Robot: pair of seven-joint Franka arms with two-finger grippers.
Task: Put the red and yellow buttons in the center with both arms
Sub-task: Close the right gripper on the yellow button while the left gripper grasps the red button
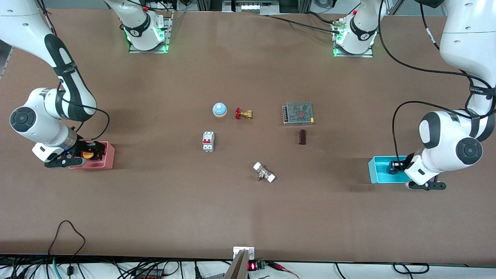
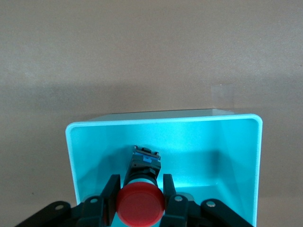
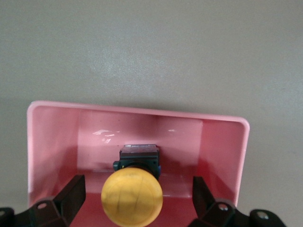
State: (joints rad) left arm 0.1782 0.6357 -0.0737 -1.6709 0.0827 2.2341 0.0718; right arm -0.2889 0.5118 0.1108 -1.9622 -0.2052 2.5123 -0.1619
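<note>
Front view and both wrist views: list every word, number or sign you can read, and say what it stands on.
No text can be read for certain.
White lettering on the left arm's black band: too small to read.
White lettering on the right arm's black band: too small to read.
Red digits on the small display at the table's near edge: blurred.
Red button and yellow button: no text.

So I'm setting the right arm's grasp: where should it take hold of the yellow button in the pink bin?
Probably by the sides of the round cap, coming down from above into the pink bin. The yellow button lies between the right gripper fingers, which are spread wide. The domed cap would likely slip; the square body has flat sides to pinch.
</note>
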